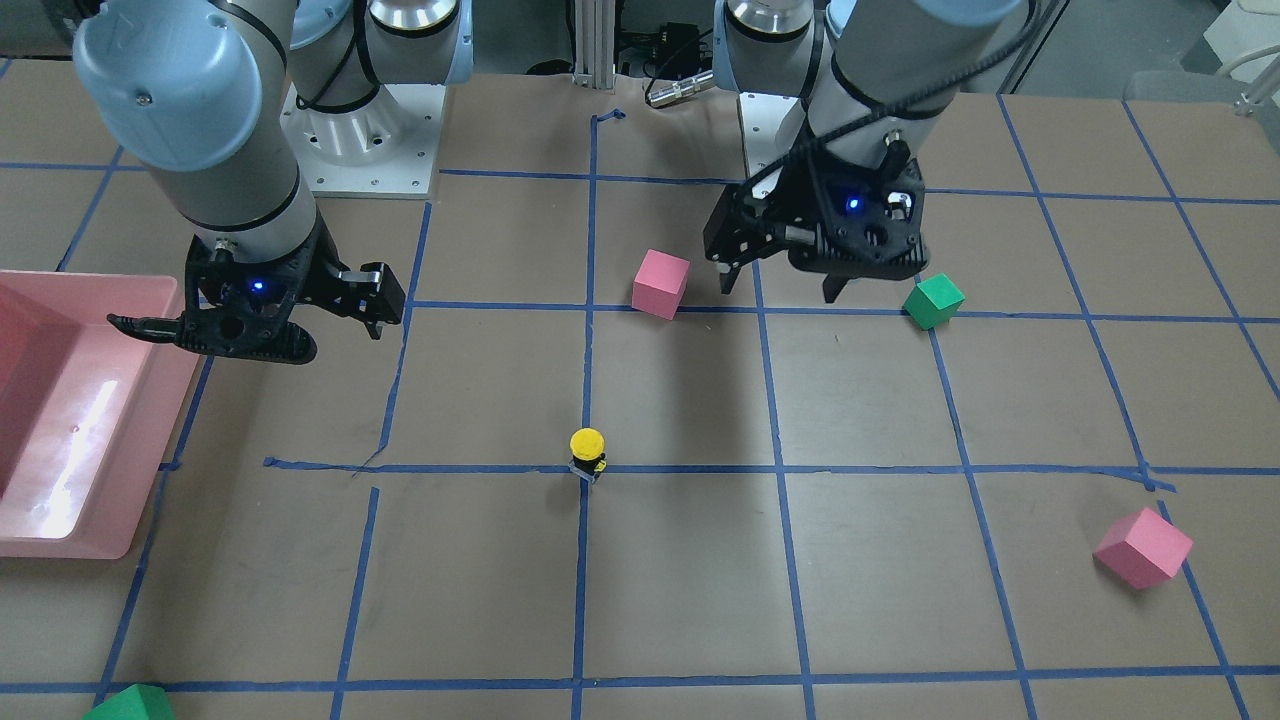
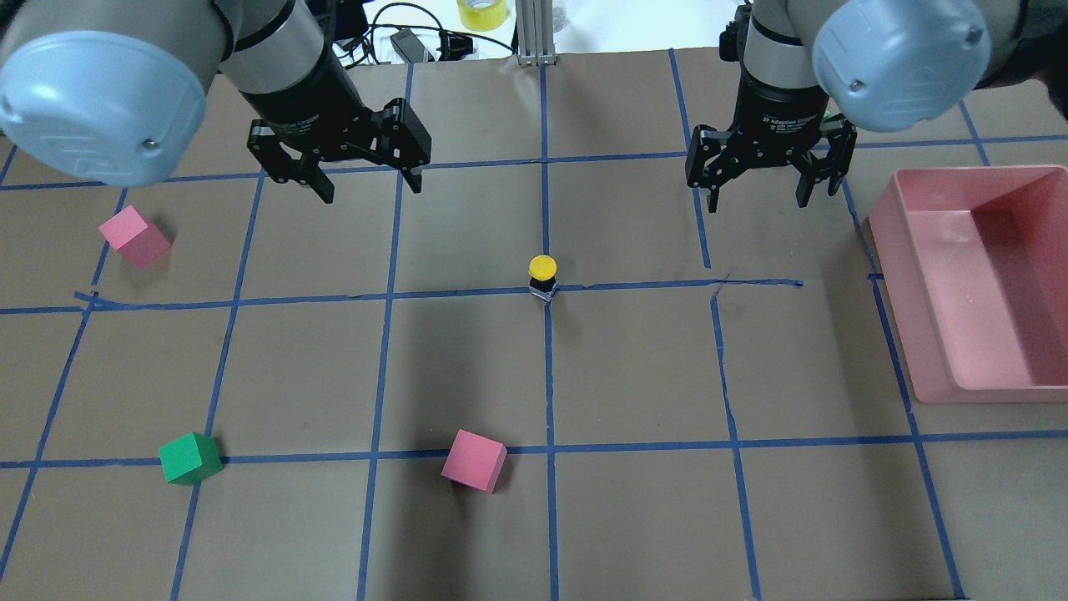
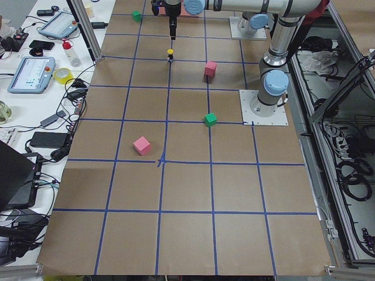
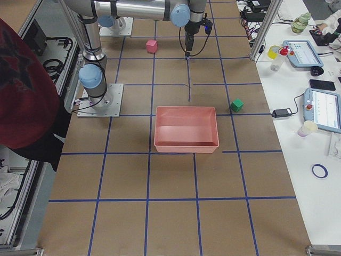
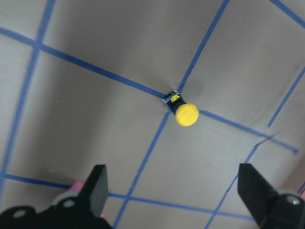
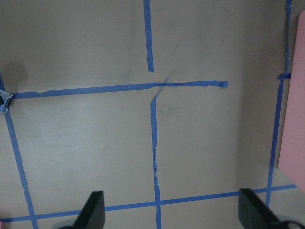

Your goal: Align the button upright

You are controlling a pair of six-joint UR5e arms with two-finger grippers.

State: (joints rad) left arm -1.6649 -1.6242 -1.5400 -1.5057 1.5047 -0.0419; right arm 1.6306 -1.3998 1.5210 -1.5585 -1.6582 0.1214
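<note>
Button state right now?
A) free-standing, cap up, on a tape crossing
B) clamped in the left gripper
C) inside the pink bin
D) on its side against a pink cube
A: the button stands cap up where the blue tape lines cross, with the left gripper and the right gripper both open and well clear of it.

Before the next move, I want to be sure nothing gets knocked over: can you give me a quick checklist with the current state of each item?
1. Button standing cap-up on its base: ok.
2. Left gripper open and empty: ok.
3. Right gripper open and empty: ok.
4. Both grippers apart from the button: ok.
5. Pink cube nearest the button, apart from it: ok.
6. Button base seated flat: ok.
</note>
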